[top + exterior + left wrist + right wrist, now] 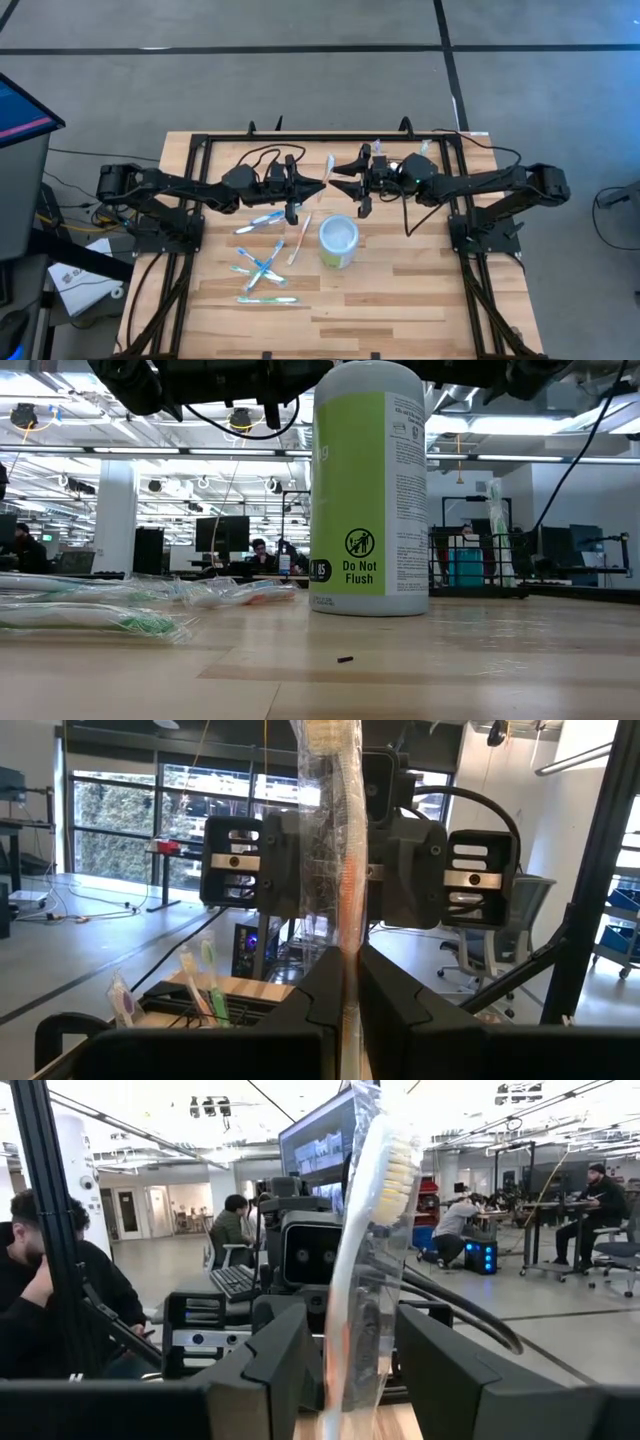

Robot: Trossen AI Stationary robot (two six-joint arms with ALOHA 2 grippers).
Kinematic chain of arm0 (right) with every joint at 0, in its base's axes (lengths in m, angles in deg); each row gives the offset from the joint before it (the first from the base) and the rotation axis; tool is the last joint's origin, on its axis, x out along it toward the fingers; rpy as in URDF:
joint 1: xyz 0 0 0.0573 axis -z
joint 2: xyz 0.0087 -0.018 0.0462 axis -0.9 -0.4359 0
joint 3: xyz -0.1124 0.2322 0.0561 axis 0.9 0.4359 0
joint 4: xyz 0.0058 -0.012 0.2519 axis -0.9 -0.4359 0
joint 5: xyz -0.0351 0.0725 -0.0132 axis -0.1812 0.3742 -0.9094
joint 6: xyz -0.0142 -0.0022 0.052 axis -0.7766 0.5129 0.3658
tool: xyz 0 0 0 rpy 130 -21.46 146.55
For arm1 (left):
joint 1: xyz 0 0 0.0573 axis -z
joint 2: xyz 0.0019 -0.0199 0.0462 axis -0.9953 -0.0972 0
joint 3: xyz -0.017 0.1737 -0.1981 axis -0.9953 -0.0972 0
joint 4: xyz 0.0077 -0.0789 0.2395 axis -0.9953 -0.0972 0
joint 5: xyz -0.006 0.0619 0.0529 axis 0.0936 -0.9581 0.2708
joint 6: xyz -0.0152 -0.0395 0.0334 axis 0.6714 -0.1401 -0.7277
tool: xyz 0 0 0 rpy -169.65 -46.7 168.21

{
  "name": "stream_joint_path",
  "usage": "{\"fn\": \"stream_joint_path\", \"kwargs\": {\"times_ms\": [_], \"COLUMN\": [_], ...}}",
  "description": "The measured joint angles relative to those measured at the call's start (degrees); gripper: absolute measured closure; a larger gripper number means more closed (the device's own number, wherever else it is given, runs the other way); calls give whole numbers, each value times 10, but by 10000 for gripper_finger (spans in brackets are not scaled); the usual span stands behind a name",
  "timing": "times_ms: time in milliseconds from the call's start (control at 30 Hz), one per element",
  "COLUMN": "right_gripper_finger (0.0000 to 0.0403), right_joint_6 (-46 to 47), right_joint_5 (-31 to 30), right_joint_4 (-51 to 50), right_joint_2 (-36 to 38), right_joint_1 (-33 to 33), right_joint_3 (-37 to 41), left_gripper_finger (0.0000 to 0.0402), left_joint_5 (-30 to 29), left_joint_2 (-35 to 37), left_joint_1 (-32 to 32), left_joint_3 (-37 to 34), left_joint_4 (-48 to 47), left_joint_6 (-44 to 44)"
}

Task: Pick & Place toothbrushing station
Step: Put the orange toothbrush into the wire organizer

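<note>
Wrapped toothbrush (350, 870) clamped tight in left gripper (350, 960). The right gripper (345, 1320) straddles it with fingers apart. Both grippers are at table 12 o'clock. Toothbrushing station (170, 1003) is at the 1 o'clock edge, mostly hidden. Wipes canister (338, 241) is at centre.

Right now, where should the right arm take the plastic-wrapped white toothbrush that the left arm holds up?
On the slim handle below the bristle head, probably. The plastic-wrapped white toothbrush stands roughly upright, clamped low by the left gripper, and the right gripper faces it with jaws open either side; close level from that side.
</note>
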Motion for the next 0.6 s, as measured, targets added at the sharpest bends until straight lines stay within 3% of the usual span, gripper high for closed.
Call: {"fn": "stream_joint_path", "kwargs": {"times_ms": [600], "right_gripper_finger": [258], "right_joint_6": [-4], "right_joint_5": [0], "right_joint_4": [-1], "right_joint_2": [0], "right_joint_1": [0], "right_joint_3": [-13], "left_gripper_finger": [392], "left_joint_5": [0], "left_joint_2": [0], "left_joint_1": [0], "left_joint_3": [0], "left_joint_4": [0], "left_joint_6": [0]}}
